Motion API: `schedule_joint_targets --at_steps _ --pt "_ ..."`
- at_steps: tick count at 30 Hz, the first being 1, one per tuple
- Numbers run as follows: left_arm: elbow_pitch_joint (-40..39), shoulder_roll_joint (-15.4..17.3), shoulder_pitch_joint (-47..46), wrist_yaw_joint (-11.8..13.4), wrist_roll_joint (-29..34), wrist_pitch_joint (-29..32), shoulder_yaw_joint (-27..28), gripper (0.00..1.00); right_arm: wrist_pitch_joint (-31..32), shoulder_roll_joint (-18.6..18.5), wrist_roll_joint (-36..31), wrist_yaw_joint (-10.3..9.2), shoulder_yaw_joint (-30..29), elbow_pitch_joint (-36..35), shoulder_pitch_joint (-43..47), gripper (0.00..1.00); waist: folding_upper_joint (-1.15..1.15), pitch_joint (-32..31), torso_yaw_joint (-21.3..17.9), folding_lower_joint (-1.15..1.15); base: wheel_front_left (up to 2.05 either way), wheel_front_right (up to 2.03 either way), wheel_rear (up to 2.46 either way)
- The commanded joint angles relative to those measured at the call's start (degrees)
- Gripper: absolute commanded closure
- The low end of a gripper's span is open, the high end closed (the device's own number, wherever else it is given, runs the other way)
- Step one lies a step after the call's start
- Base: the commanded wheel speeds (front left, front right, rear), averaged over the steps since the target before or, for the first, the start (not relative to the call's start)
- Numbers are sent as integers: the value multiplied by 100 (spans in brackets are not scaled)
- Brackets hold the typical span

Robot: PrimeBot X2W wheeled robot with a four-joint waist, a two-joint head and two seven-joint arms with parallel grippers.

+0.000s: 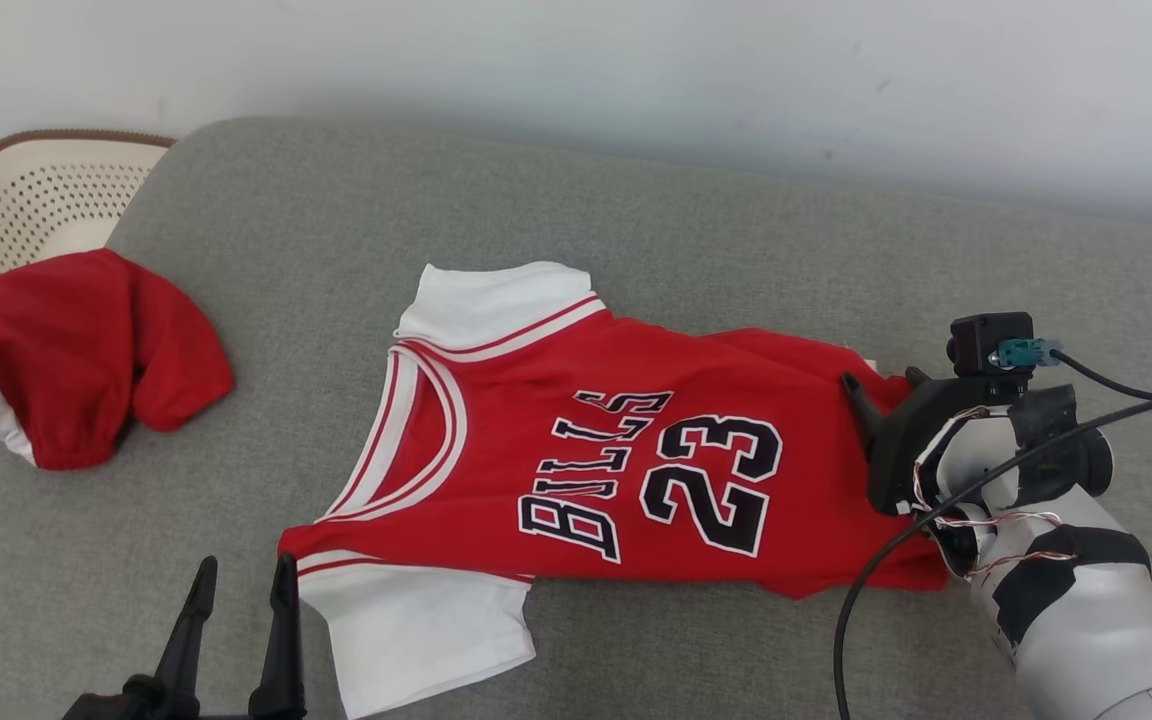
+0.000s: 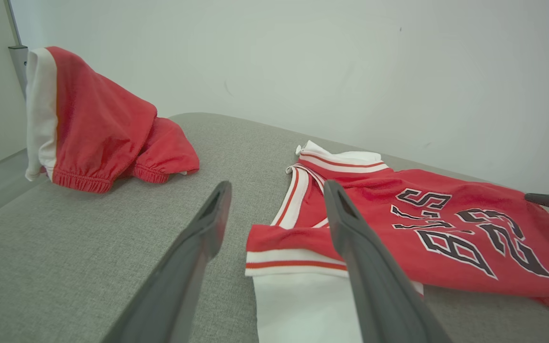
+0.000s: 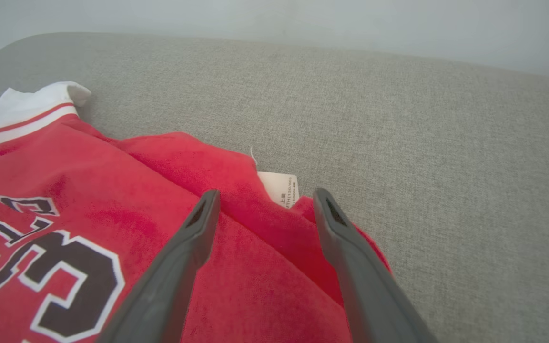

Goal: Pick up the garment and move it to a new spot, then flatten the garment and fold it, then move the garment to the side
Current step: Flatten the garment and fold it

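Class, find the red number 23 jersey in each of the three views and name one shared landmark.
Head view: jersey centre, collar pointing left.
Left wrist view: right half, beyond the left gripper.
Right wrist view: lower left, behind the right gripper.
Shared landmark: the black numeral 3.

Head camera looks steeply down on the grey cushion from its near edge. Left wrist camera sits low over the near edge, left side, facing across toward the white wall. Right wrist camera is close above the red jersey, shared by all three views.
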Motion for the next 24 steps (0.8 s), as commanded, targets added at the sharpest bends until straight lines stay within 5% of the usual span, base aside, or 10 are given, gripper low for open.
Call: schedule_joint_targets --at_steps 1,12,13,14,15,24 --pt "9 -9 -52 17 -58 -21 -16 0 18 -10 52 3 79 178 -118 0 0 94 85 -1 0 0 0" --pt "105 -14 -229 19 -150 -21 -168 0 342 -30 105 3 427 1167 -637 0 0 288 298 -1 0 0 0" --pt "114 -14 -236 25 -163 -21 -182 0 369 -26 117 3 447 1229 -671 55 0 299 318 -1 0 0 0" --pt "128 -14 -243 32 -181 -21 -200 0 357 -25 129 3 466 1269 -702 91 0 311 342 -1 0 0 0" --pt "138 -13 -250 42 -189 -21 -205 0 320 -17 132 3 494 1291 -736 100 0 317 358 -1 0 0 0" --pt "169 -15 -182 87 -248 -21 -177 0 -472 -177 223 1 534 1239 -1188 100 0 295 319 -1 0 0 0"
